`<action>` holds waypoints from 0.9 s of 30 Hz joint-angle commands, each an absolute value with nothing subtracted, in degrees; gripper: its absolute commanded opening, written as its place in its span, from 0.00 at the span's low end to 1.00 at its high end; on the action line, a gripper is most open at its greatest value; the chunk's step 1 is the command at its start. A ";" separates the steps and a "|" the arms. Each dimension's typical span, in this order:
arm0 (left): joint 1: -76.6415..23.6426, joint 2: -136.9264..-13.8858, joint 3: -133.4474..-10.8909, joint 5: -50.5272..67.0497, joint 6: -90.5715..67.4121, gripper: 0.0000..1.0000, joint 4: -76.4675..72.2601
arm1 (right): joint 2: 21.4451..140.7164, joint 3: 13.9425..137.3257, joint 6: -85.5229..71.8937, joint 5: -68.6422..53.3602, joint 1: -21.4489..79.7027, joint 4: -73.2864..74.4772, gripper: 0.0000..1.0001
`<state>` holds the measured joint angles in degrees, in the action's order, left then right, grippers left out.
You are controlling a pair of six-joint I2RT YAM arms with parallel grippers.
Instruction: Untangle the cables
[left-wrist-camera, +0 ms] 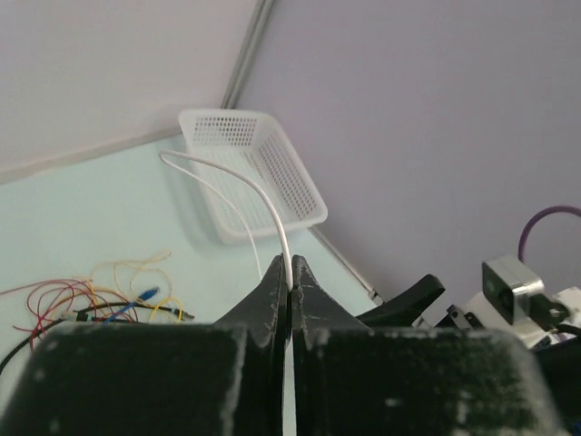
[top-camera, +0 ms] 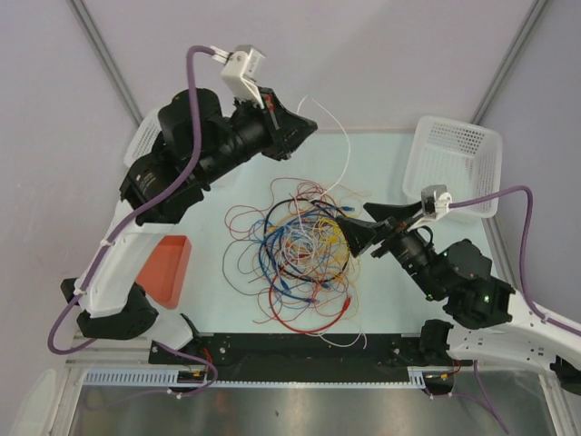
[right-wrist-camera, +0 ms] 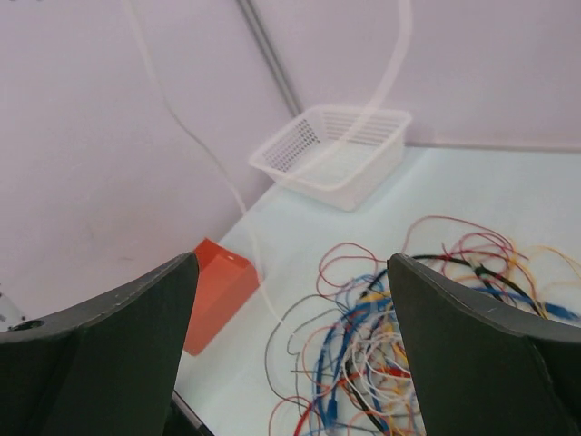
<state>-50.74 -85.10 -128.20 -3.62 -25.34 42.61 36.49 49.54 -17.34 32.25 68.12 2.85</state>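
Cables (top-camera: 300, 250): your tangle of red, blue, yellow, orange and black wires lies in loose loops at the middle of the desk (top-camera: 390, 154), nearer the near edge than the far one.
White cable (top-camera: 346, 150): one thin strand rises out of the far side of the tangle, arcs up toward the far edge and ends in your left tool. In the right wrist view it shows only as a faint blurred line (right-wrist-camera: 231, 195).
Left gripper (top-camera: 309, 125): you have it near the far edge, left of middle, pointing toward the right edge. In the left wrist view its fingers (left-wrist-camera: 272, 295) are pressed together on the white cable (left-wrist-camera: 263, 195), which bends over above them.
Right gripper (top-camera: 354, 238): it sits at the right side of the tangle, fingers (right-wrist-camera: 136, 318) spread wide with nothing between them. The tips do not touch any wire.
White basket (top-camera: 454, 163): at the far right corner.
Second white basket (right-wrist-camera: 336, 154): at the far left corner, largely hidden behind the left arm from above.
Orange box (top-camera: 168, 268): at the left edge, apart from the wires.
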 commanded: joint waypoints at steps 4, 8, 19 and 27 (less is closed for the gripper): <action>-50.71 -83.49 -123.84 2.02 -27.68 0.00 40.78 | 44.82 52.91 -13.80 23.91 68.12 -5.88 0.90; -50.89 -83.93 -123.40 2.72 -27.77 0.00 41.04 | 48.94 52.91 -12.40 24.26 68.03 -7.03 0.90; -52.03 -82.35 -120.24 2.37 -28.04 0.00 40.43 | 59.40 52.91 -13.35 23.03 63.81 -14.06 0.89; -52.21 -80.69 -119.18 1.58 -27.77 0.00 40.69 | 63.63 52.91 -16.52 20.12 61.96 -16.97 0.42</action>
